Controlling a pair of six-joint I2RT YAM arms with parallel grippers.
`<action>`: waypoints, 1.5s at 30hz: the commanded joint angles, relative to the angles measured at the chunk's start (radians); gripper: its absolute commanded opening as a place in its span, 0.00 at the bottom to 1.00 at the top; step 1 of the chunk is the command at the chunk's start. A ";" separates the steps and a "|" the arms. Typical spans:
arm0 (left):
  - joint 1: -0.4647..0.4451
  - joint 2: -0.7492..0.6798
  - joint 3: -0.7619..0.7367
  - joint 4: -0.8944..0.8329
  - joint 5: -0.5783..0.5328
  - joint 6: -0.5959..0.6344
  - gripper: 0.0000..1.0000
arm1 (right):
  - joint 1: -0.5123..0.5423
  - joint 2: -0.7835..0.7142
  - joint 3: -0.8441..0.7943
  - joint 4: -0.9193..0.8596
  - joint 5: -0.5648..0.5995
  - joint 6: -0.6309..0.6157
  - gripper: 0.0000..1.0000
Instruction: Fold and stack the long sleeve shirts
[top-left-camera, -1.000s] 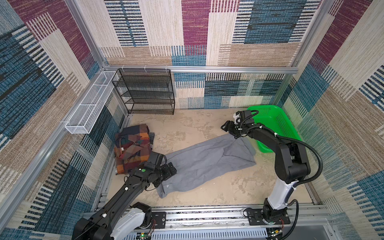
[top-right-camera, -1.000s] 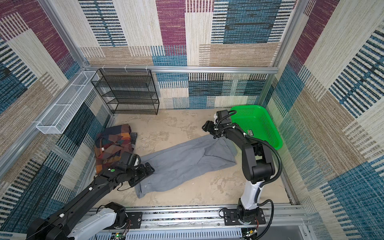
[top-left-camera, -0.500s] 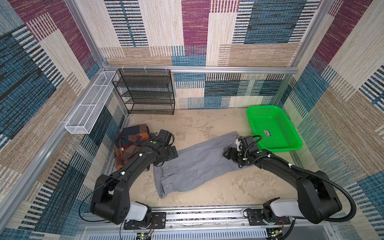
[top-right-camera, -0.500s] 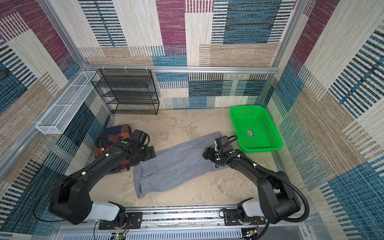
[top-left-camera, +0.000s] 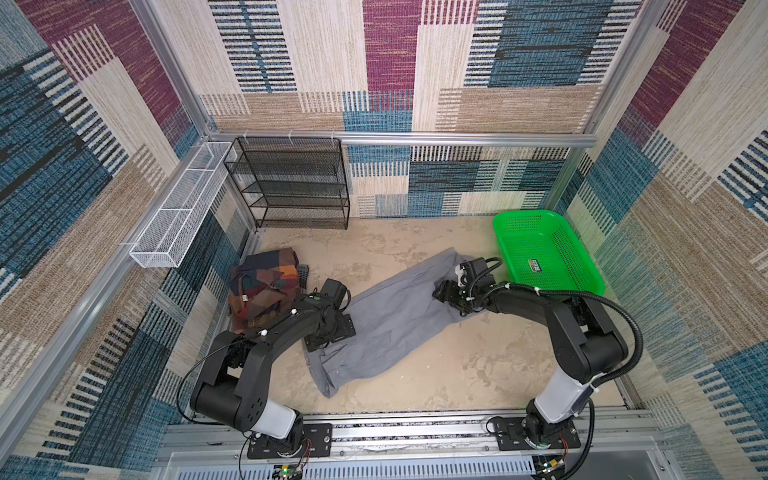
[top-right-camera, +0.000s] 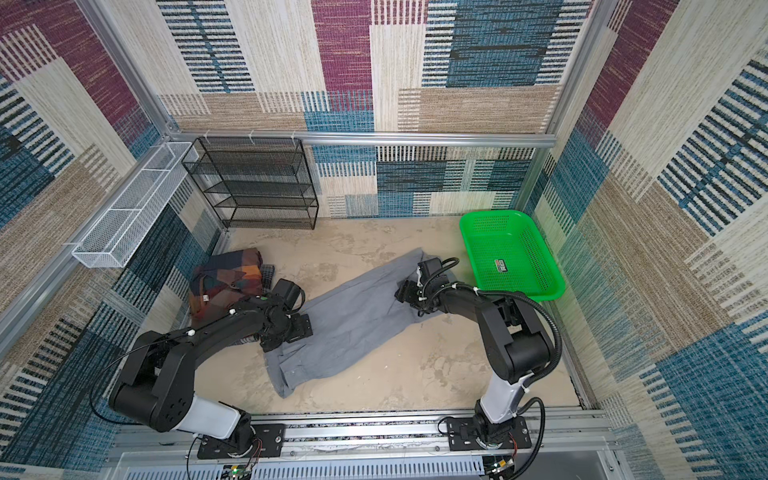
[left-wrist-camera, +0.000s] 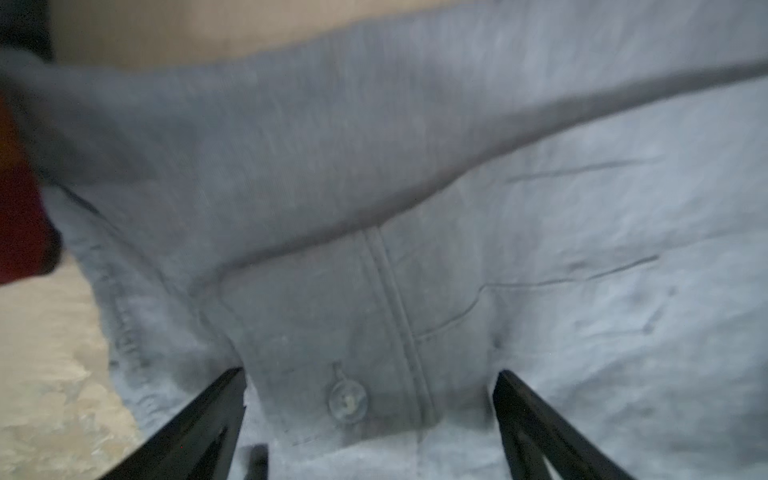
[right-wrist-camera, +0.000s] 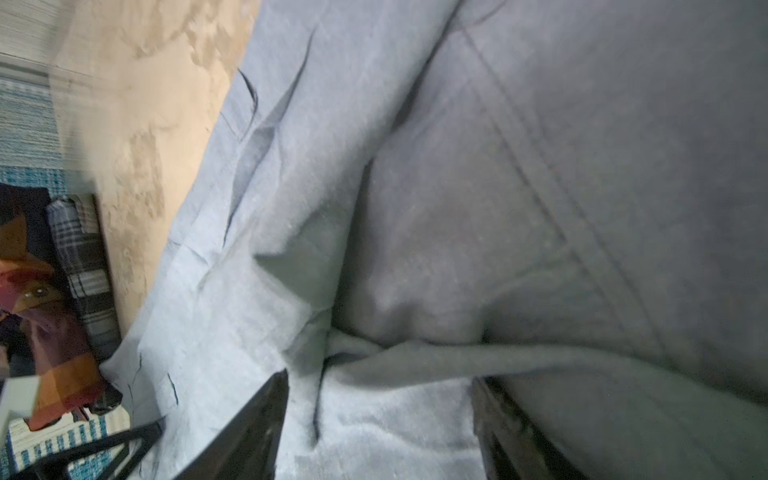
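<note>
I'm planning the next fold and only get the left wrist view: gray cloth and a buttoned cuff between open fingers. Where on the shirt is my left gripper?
Observer: In both top views the left gripper sits at the left edge of the gray shirt, which lies diagonally across the table.
Operator: And the right one?
Observer: The right gripper is over the shirt's far end, jaws apart, close to the green basket.
Operator: Where's the plaid shirt?
Observer: The plaid shirt lies folded by the left wall, just beyond the left arm.
</note>
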 joint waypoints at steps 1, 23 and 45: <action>-0.006 -0.040 -0.044 0.034 0.048 -0.060 0.96 | -0.004 0.091 0.097 -0.060 0.026 -0.041 0.72; -0.438 -0.331 -0.164 0.018 -0.005 -0.497 0.95 | -0.023 0.450 0.810 -0.301 0.006 -0.245 0.72; -0.155 -0.552 0.160 -0.321 -0.246 -0.107 0.99 | 0.426 0.120 0.241 0.054 -0.277 -0.016 0.72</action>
